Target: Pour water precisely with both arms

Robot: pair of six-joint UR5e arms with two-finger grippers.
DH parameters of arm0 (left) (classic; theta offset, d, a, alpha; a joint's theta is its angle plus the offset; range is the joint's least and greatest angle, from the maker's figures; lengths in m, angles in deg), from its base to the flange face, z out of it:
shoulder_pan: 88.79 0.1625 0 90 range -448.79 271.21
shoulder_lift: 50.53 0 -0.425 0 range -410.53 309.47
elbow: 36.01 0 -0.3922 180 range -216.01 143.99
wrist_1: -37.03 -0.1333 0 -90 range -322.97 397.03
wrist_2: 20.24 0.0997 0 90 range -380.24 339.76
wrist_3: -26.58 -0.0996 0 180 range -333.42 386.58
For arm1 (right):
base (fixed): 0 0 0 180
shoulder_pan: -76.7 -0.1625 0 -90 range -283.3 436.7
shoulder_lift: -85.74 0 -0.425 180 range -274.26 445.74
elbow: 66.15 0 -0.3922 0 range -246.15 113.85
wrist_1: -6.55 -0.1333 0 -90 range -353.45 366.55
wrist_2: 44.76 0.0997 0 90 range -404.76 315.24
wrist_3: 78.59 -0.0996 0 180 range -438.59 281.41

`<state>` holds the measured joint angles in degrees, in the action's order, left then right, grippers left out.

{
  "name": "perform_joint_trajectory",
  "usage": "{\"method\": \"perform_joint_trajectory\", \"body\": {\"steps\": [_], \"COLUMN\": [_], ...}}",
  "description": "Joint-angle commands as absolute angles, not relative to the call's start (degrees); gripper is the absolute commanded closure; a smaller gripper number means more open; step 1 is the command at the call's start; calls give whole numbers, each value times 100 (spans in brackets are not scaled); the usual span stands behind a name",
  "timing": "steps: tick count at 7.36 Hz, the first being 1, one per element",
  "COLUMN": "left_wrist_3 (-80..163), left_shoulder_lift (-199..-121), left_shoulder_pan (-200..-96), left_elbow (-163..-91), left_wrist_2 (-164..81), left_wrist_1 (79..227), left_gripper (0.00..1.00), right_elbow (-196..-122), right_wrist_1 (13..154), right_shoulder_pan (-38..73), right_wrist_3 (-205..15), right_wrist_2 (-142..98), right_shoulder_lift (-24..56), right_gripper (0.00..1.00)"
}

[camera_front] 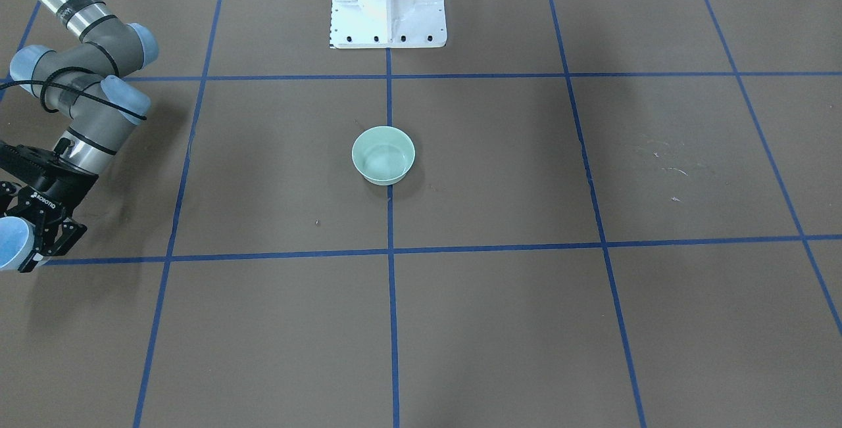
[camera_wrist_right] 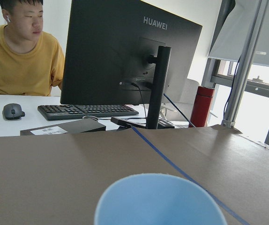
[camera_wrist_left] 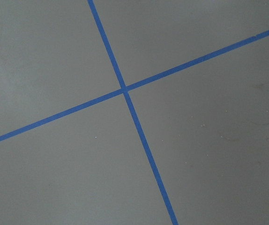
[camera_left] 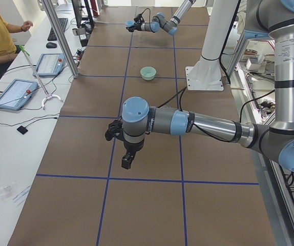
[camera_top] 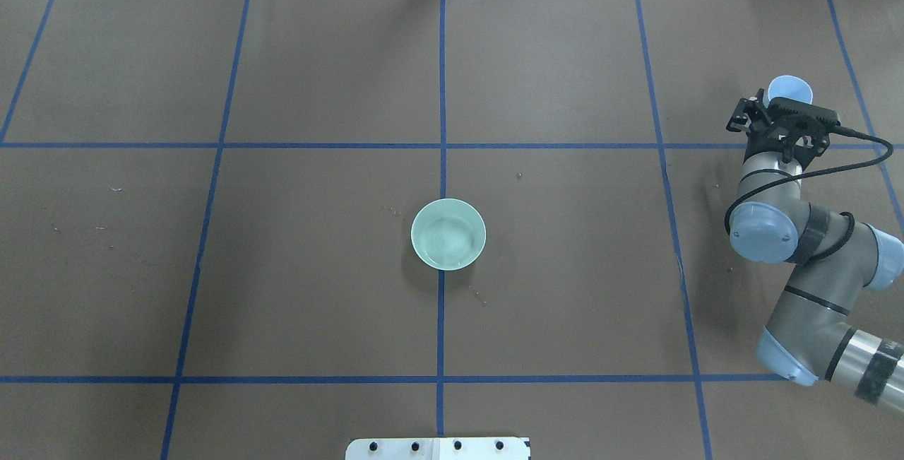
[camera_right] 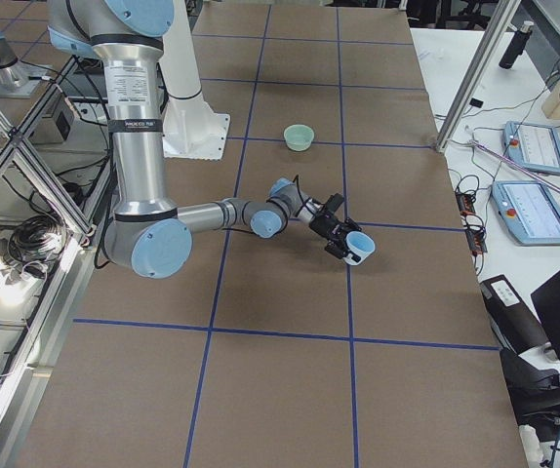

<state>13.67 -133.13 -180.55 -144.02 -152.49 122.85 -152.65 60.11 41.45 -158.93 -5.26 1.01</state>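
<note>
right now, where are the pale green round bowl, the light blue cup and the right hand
pale green round bowl [camera_top: 417,234]: overhead view, inner wall near its left rim
light blue cup [camera_top: 789,87]: overhead view, its exposed side wall
right hand [camera_top: 785,103]: overhead view, midway between its fingertips

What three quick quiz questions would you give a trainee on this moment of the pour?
1. Which tool grips the blue cup?
2. True or false: the green bowl lies tipped on its side.
3. What does the left wrist camera show? A) the green bowl B) crossed blue tape lines on bare table C) the blue cup

Key: 1. The right tool. 2. False, it stands upright at the table's centre. 3. B.
</note>
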Motion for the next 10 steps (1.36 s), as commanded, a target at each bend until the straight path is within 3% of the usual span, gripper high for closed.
{"method": "perform_joint_trajectory", "body": {"steps": [1,6,10], "left_wrist_3": [1647,1638,1647], "left_shoulder_lift": [-13288,-13165,-13165], "left_shoulder_pan": [-18212,-18275,-18284], "left_elbow": [-14306,-14262,-14262], "left_wrist_2": [-15252,-15252,-15252], "left_wrist_1": [12290,12307,12307], "left_gripper": [0,0,0], "right_elbow": [-15263,-15290,-15360], "right_wrist_1": [4649,2594,2019], "right_shoulder_pan": [4146,4619,5042], "right_wrist_3": [-14630,-12873,-10685], "right_wrist_2": [-103,909,1752], "right_shoulder_lift": [75,383,865], "right_gripper": [100,100,100]}}
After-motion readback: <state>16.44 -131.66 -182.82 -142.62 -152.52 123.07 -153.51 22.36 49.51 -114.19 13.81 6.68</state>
